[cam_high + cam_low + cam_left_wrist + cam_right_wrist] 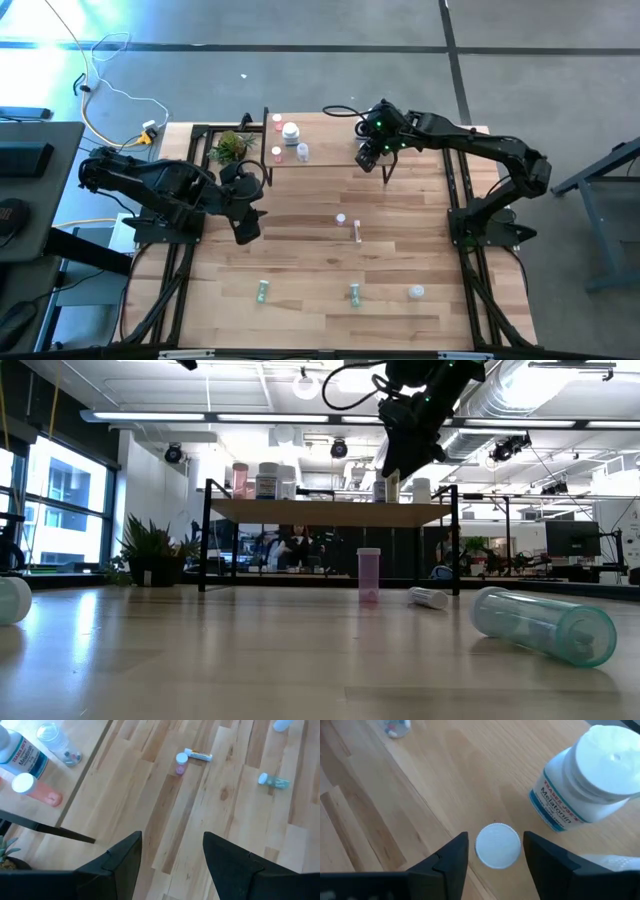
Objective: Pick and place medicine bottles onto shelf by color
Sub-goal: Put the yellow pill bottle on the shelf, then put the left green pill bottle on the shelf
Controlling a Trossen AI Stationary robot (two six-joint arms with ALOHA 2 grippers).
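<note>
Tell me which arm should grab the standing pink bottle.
Left. The left gripper is open, empty, facing the pink bottle; the right gripper is over a white-capped bottle on the shelf.

Materials and finishes, tabletop and shelf.
Butcher-block wooden tabletop (310, 255): pale planks, smooth, slight sheen. Low light-wood shelf board (330, 512): matt, on thin black metal legs. White melatonin jar (580, 785): plastic, glossy printed paper label, matt lid. Green-tinted clear plastic vial (545, 625): translucent, glossy.

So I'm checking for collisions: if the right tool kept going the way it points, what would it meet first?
Probably the white-capped bottle between the right tool's open fingers, standing on the shelf; depth is unclear.
</note>
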